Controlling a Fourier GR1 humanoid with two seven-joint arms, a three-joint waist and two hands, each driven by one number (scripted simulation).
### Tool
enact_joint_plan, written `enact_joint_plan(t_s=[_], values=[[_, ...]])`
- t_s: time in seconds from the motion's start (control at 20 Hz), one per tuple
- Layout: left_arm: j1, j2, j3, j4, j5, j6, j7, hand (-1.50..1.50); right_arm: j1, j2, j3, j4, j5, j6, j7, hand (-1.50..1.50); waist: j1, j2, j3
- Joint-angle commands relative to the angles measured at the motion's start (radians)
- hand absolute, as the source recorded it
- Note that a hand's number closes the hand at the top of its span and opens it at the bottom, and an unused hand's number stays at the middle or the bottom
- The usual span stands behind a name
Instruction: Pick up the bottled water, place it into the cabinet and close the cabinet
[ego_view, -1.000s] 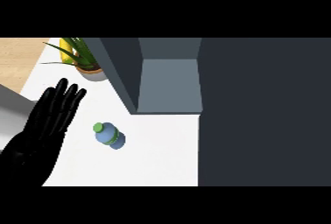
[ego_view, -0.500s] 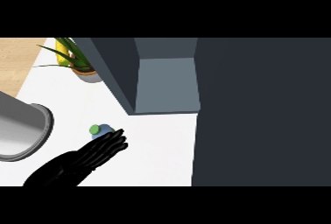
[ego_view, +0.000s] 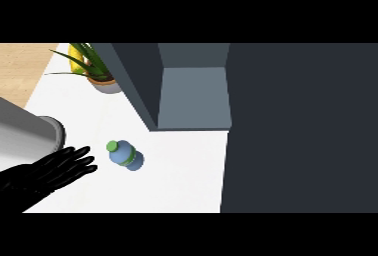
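Standing bottled water (ego_view: 123, 155), label unreadable

A small blue plastic water bottle (ego_view: 124, 155) with a green cap stands seemingly upright on the white counter (ego_view: 177, 175), just before the open grey cabinet (ego_view: 193, 97).

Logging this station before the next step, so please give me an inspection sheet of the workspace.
Surface: white counter, bare around the bottle.
Job's things: water bottle upright on the counter, not held; cabinet open.
Clutter: potted plant at the back left.
Hands: left hand left of the bottle, fingers straight, a gap between them; right hand not in view.
Cables: nothing seen.
Surroundings: wooden floor at the far left.
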Motion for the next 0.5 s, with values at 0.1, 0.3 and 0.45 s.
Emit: enact_joint_plan(t_s=[0.1, 0.3, 0.45], values=[[-0.078, 0.022, 0.059, 0.132, 0.073, -0.074, 0.039, -1.5, 0.12, 0.021, 0.033, 0.044, 0.027, 0.064, -0.117, -1.5, 0.003, 0.0, 0.0], [-0.042, 0.003, 0.087, 0.163, 0.064, -0.168, 0.04, -1.5, 0.112, 0.027, 0.034, -0.009, 0.021, 0.043, -0.088, -1.5, 0.008, 0.0, 0.0], [-0.022, -0.001, 0.118, 0.16, 0.063, -0.186, 0.032, -1.5, 0.203, 0.012, 0.031, 0.049, 0.027, 0.136, -0.216, -1.5, 0.007, -0.002, 0.0]])
